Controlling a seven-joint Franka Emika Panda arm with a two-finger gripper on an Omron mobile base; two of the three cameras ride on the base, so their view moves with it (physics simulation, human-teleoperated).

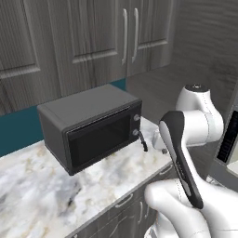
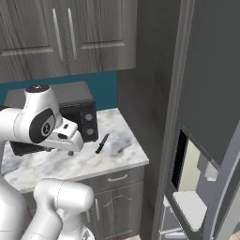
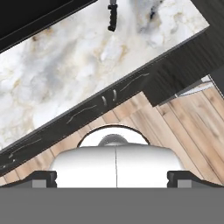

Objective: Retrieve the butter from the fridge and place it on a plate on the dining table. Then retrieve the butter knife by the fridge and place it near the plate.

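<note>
The butter knife is small and black-handled with a grey blade. It lies on the marble counter just right of the microwave, also seen as the butter knife and, at the top edge of the hand view, the butter knife. The grey fridge stands to the right with a door ajar and its white interior showing. My gripper is open, its dark fingertips wide apart with nothing between them. It hangs above the counter's front edge, left of the knife and apart from it. The butter, the plate and the dining table are out of view.
A dark grey microwave sits on the counter against a teal backsplash, under grey wall cabinets. Grey drawers run below the counter. Wood floor lies in front of them.
</note>
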